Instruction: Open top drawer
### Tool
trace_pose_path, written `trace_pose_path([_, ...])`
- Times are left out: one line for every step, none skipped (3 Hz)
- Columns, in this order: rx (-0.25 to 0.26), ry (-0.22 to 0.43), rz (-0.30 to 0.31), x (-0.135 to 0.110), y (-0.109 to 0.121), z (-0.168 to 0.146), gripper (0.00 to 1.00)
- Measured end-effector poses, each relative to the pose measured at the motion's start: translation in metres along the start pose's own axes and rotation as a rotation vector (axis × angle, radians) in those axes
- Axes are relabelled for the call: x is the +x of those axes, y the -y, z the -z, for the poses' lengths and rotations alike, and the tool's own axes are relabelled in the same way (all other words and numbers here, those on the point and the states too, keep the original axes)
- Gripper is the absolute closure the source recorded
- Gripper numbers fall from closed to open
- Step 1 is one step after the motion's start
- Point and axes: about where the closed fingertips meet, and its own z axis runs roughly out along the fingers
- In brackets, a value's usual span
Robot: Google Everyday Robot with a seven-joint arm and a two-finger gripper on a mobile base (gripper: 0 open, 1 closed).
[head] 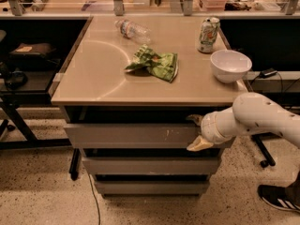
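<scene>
Closest thing in the shot was a black shoe [279, 198] in the lower right corner, on the speckled floor. Not part of the job.

Next up were the three grey drawers stacked at centre frame. The two narrow drawers [150, 165] sat at the bottom, and the top drawer [131, 135] was above them, right under the tabletop [93, 74]. It was the widest one, with white scuffs right of centre. Its front looked close to shut, maybe standing a bit proud of the frame, hard to call.

What mattered most was where the tool [197, 132] sat. It was at the far right end of that front, on a white arm [262, 118] reaching in from the right edge of the frame. Its tips were spread apart, the dark one up by the drawer's top edge and the pale one low against the front. So the drawer lay to the left of the tool, with its long side running left-right across the frame. My guess is the pull had to come straight toward the bottom of the frame. Hooked that far off-centre, I'd worry about the drawer skewing or the tool slipping off the corner.

Further back the tabletop carried a white bowl [230, 64] at its right edge, a green bag [154, 63] in the middle, then a can [208, 28] and a bottle [132, 29] lying on its side.
</scene>
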Motion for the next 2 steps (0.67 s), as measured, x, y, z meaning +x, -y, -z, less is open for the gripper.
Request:
trace_pose_path([0.0, 0.0, 0.0, -0.0026, 0.002, 0.0047, 0.64])
trace_pose_path([0.0, 0.0, 0.0, -0.0045, 0.0034, 0.008, 0.89])
